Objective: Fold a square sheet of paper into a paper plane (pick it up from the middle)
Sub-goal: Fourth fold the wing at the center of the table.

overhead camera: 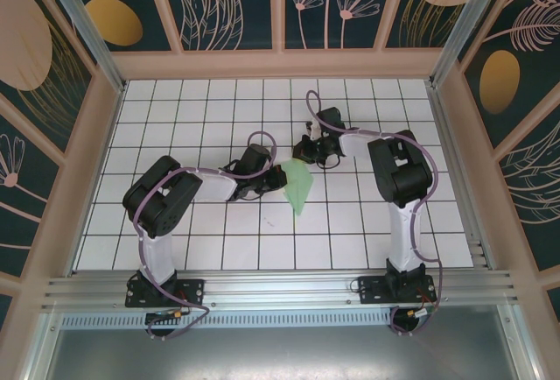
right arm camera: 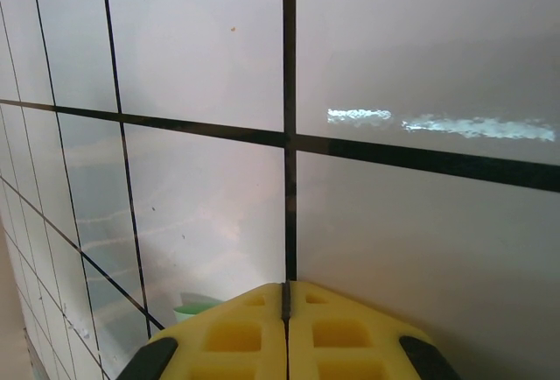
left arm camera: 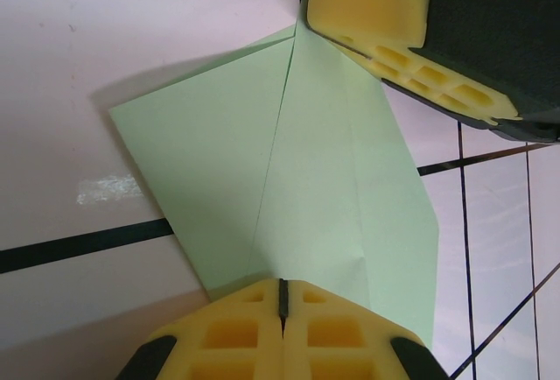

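1. Mint-green sheet of paper (overhead camera: 299,189) lies flat on the white gridded table (overhead camera: 175,135), around mid-table between the two arms. It is already partly folded, not a finished plane.
2. In the left wrist view, two flaps meet along a centre crease (left arm camera: 273,152). The crease runs from the far pointed end to the near edge, and the left flap lifts slightly and casts a shadow.
3. The left gripper (left arm camera: 282,291) has its yellow foam fingers pressed together with only a thin seam between them. Its tip sits on the near edge of the sheet, right at the crease end.
   - I cannot tell whether any paper layer is caught in that seam.
   - It looks like pressing rather than pinching, probably to flatten the fold line.
4. The right gripper (overhead camera: 304,151) is also closed, and its own wrist view shows pad against pad.
   - From the left wrist view its foam tip rests on the sheet's far point.
   - It is likely acting as a pin so the thin paper can't skate on the glossy tile while the other end is worked.
5. The two contact points sit at opposite ends of the crease, which should keep the fold axis straight.
6. Stage guess: mid-fold, with the nose flaps made and the wing folds not yet done.
7. Risks:
   - The raised left flap may spring open once pressure is released.
   - Dragging either tip sideways could skew the crease or wrinkle the sheet.
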Controlling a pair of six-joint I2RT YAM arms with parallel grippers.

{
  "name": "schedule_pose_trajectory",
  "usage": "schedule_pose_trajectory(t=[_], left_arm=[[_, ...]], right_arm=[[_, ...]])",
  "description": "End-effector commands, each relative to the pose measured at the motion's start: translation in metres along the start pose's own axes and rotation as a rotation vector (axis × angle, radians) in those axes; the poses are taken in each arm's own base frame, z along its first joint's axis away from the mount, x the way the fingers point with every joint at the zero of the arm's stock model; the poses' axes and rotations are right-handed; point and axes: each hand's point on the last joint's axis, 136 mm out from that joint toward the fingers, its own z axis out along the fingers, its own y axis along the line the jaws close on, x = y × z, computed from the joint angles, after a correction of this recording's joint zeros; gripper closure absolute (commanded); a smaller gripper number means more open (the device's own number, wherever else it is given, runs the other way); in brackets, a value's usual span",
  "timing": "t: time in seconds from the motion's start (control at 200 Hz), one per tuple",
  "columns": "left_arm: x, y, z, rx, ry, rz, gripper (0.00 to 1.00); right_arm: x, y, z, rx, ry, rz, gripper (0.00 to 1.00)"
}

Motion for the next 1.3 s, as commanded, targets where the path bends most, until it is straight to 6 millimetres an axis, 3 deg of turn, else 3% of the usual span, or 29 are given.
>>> schedule_pose_trajectory(t=[0.0, 0.105, 0.19, 0.295, 0.46, 0.62, 0.706, 0.846, 1.001, 1.141, 1.296], left_arm=[[0.053, 0.047, 0.005, -0.15, 0.178, -0.036, 1.0], [0.054, 0.048, 0.003, -0.153, 0.179, -0.038, 1.0], [0.054, 0.048, 0.004, -0.153, 0.179, -0.037, 1.0], [0.052, 0.046, 0.004, -0.149, 0.175, -0.037, 1.0], [0.053, 0.046, 0.005, -0.148, 0.178, -0.036, 1.0], [0.053, 0.047, 0.005, -0.152, 0.177, -0.037, 1.0], [0.053, 0.047, 0.005, -0.153, 0.177, -0.036, 1.0], [0.051, 0.046, 0.004, -0.152, 0.172, -0.037, 1.0], [0.05, 0.043, 0.006, -0.142, 0.168, -0.034, 1.0], [0.049, 0.042, 0.008, -0.137, 0.171, -0.032, 1.0], [0.05, 0.043, 0.008, -0.135, 0.172, -0.033, 1.0]], right_arm=[[-0.001, -0.026, 0.001, 0.092, -0.012, 0.045, 0.92], [-0.012, 0.008, -0.012, -0.002, -0.02, -0.006, 0.91], [-0.02, 0.016, -0.017, -0.011, -0.042, -0.024, 0.91], [-0.012, 0.007, -0.007, -0.004, -0.004, -0.003, 0.91], [0.0, -0.025, 0.008, 0.068, 0.016, 0.05, 0.92], [-0.004, -0.029, 0.006, 0.101, 0.012, 0.049, 0.92], [-0.013, -0.016, -0.005, 0.089, -0.006, 0.023, 0.92], [-0.024, 0.024, -0.044, 0.036, -0.067, -0.056, 0.91], [0.009, 0.038, -0.064, -0.038, -0.063, -0.04, 0.91], [0.054, 0.03, -0.055, -0.045, -0.01, -0.001, 0.91], [0.08, 0.021, -0.042, -0.052, 0.038, 0.024, 0.91]])
